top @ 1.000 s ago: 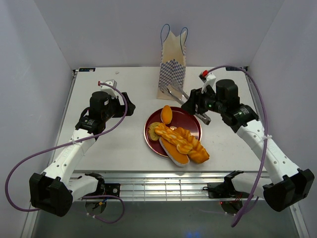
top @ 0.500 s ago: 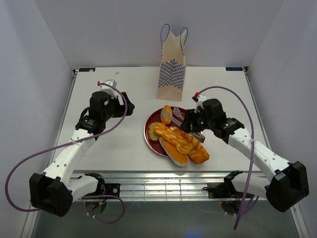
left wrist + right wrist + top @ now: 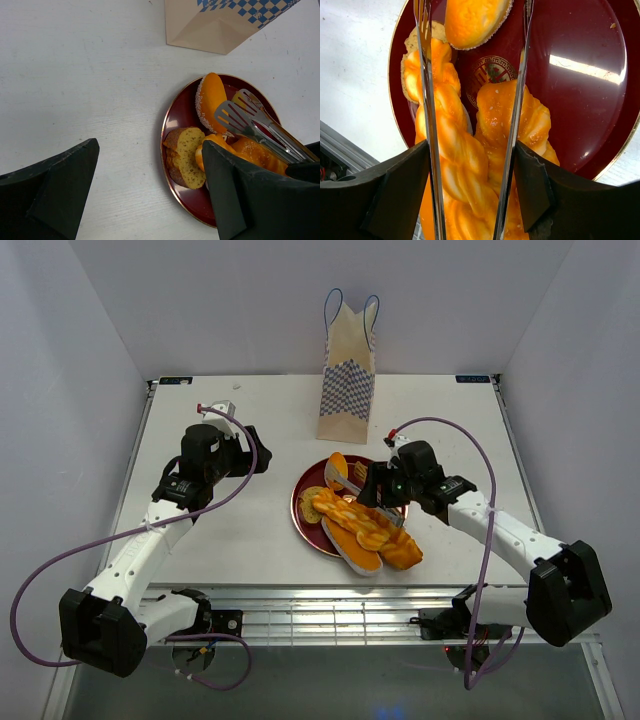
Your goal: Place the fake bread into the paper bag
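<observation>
The fake bread lies heaped on a dark red plate (image 3: 392,478): a long braided loaf (image 3: 365,523), an oval roll (image 3: 337,472) and a cut slice (image 3: 316,502). My right gripper (image 3: 385,485) hangs low over the plate, holding a pair of metal tongs (image 3: 348,483). In the right wrist view the tongs' arms (image 3: 425,100) stand apart on either side of the braided loaf (image 3: 455,145), tips near the roll (image 3: 472,20). The paper bag (image 3: 348,380) stands upright behind the plate. My left gripper (image 3: 258,455) is open over bare table, left of the plate (image 3: 172,125).
Two more orange pieces (image 3: 400,552) overhang the plate's near rim toward the table's front edge. White walls close the table at the back and both sides. A metal rail runs along the front.
My right arm has come down low over the plate, bringing the tongs over the bread. The tongs' arms have spread a little. The left arm is unmoved.
</observation>
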`<state>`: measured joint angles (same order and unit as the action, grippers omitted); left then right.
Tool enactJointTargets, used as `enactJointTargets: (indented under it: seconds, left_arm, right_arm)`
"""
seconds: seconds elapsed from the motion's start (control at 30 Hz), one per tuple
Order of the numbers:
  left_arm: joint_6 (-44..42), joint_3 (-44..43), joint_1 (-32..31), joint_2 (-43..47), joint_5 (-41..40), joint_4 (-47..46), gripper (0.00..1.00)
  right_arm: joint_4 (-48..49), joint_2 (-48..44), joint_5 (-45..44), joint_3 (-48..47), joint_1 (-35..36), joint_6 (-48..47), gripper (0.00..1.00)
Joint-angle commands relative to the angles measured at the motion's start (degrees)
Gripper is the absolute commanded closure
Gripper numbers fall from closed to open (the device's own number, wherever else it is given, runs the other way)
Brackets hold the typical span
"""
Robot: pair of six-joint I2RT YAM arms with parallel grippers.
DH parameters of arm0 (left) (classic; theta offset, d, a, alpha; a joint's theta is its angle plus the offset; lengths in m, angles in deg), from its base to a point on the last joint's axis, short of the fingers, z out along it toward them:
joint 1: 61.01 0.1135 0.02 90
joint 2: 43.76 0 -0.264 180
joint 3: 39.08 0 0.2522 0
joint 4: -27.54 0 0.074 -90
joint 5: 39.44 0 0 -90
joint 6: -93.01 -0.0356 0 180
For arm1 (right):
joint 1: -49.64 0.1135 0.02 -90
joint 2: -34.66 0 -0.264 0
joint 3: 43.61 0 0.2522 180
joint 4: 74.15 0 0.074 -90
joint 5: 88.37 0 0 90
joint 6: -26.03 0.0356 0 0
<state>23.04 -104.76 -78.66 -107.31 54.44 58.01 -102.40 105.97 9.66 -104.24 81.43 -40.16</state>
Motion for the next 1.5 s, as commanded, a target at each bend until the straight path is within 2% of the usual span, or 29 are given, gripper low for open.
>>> enactJointTargets:
  seconds: [0.0,0.4,0.5,0.6,0.73,0.93,1.17,1.47]
  left_arm:
    - [0.18,-1.87,-0.02,1.41,0.34,-0.36,0.06]
    - [0.36,-1.87,-0.10,1.32,0.69,-0.36,0.06]
    - [0.36,-1.95,-0.02,1.41,0.60,-0.45,0.06]
    - [0.36,-1.96,-0.02,1.41,0.60,-0.36,0.06]
    - [0.36,-1.87,-0.10,1.41,0.69,-0.36,0.06]
    - [0.36,-1.87,-0.02,1.59,0.78,-0.36,0.06]
    - [0.36,-1.87,-0.02,2.02,0.52,-0.36,0.06]
    - [0.36,-1.96,-0.02,2.38,0.34,-0.36,0.06]
  right_arm:
    - [4.02,0.93,-0.47,0.11,0.46,0.97,0.30]
    - [6.13,5.59,0.40,-0.68,0.46,1.24,0.30]
    - [6.39,6.65,1.28,-1.11,0.46,1.06,0.33]
    - [5.96,6.74,1.72,-1.90,0.46,0.97,0.41]
    - [4.03,3.94,0.76,-3.66,0.55,0.18,0.47]
    - [1.04,-2.21,-4.07,-7.62,0.46,-0.17,0.49]
    - [-2.30,-4.42,-5.13,-14.90,0.47,-1.49,0.50]
    - [-6.79,-0.30,-6.54,-34.85,0.47,-6.76,0.49]
